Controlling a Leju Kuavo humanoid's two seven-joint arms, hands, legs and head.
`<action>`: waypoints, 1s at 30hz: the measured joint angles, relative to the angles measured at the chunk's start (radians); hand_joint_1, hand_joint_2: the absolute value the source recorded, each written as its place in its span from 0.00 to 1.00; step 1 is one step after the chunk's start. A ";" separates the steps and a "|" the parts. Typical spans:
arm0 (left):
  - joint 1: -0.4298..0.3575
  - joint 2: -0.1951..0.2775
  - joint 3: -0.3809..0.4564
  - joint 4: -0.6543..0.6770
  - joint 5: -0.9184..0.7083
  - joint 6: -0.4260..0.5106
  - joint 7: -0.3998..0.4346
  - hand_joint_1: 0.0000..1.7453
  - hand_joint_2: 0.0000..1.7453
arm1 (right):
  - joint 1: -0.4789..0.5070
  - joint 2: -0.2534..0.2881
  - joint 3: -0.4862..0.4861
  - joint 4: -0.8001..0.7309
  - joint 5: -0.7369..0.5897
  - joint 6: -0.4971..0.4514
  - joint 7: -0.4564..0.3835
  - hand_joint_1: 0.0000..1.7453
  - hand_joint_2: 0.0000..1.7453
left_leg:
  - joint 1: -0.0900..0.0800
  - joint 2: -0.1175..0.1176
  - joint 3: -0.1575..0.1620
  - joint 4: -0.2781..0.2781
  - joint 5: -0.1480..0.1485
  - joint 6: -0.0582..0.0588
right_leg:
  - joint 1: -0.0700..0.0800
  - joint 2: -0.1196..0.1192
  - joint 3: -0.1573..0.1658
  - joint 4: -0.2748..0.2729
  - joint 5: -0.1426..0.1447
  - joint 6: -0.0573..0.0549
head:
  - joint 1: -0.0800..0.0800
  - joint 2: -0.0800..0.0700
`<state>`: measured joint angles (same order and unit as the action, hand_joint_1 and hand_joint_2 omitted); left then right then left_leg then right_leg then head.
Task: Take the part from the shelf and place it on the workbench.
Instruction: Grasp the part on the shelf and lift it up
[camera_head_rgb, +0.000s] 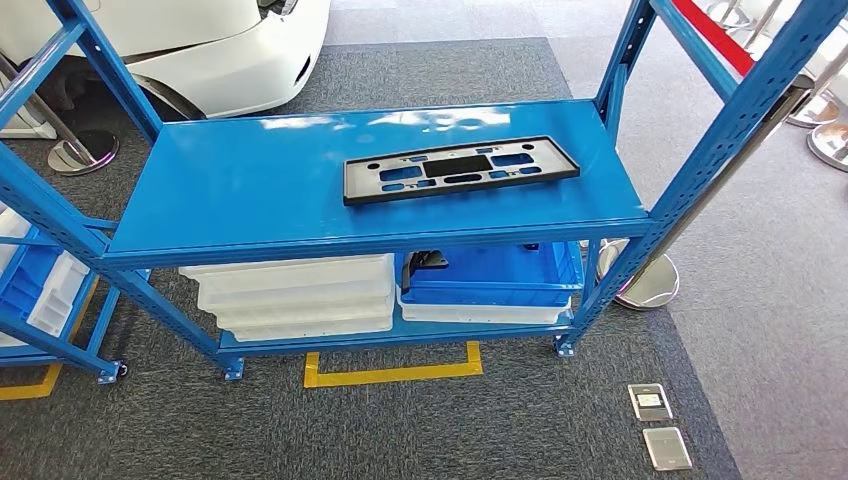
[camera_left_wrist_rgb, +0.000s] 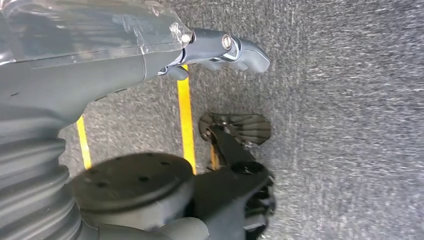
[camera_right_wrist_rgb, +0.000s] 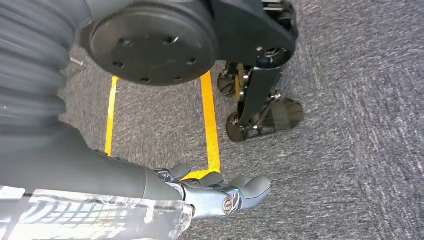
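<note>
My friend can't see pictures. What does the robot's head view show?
A flat black part with cut-out holes lies on the top board of a blue shelf. Below are stacked white trays and a blue tray.

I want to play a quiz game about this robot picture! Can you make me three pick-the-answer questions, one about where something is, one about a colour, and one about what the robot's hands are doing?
1. Where is the black part?
A. On the top shelf
B. On the floor
C. In a white tray

2. What colour is the shelf?
A. Red
B. Blue
C. Green

3. What are the left hand and right hand holding?
A. The black part
B. A tray
C. Nothing

Answers: 1 A, it lies flat on the top board. 2 B, boards and posts are blue. 3 C, both hang over grey carpet with nothing in them.
</note>
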<state>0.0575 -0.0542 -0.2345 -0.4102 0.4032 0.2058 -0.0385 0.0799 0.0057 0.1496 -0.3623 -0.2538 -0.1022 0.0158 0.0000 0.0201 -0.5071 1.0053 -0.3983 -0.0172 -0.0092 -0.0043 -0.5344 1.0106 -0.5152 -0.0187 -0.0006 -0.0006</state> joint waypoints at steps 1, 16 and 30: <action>-0.005 -0.003 -0.017 0.001 0.023 0.012 -0.003 0.00 1.00 | -0.004 0.000 0.011 0.000 -0.014 -0.005 0.001 0.00 1.00 | 0.000 0.000 0.000 0.000 0.000 0.000 | 0.000 0.000 0.000 0.000 0.000 0.000 | 0.000 0.000; -0.083 -0.043 -0.280 0.022 0.385 0.192 -0.064 0.00 0.00 | -0.064 -0.001 0.204 0.021 -0.226 -0.092 -0.006 0.00 0.00 | 0.000 0.000 0.000 0.000 0.000 0.000 | 0.000 0.000 0.000 0.000 0.000 0.000 | 0.000 0.000; -0.150 -0.061 -0.519 0.038 0.630 0.316 -0.122 0.00 0.00 | -0.174 -0.036 0.411 0.020 -0.287 -0.322 -0.132 0.00 0.00 | 0.000 0.000 0.000 0.001 0.001 0.001 | 0.000 0.000 0.000 0.000 0.002 0.001 | -0.001 0.000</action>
<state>-0.0921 -0.1147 -0.7537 -0.3725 1.0337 0.5216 -0.1603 -0.0938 -0.0304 0.5607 -0.3424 -0.5406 -0.4245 -0.1166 0.0003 0.0201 -0.5075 1.0066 -0.3972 -0.0163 -0.0093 -0.0043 -0.5342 1.0109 -0.5133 -0.0172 -0.0016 -0.0007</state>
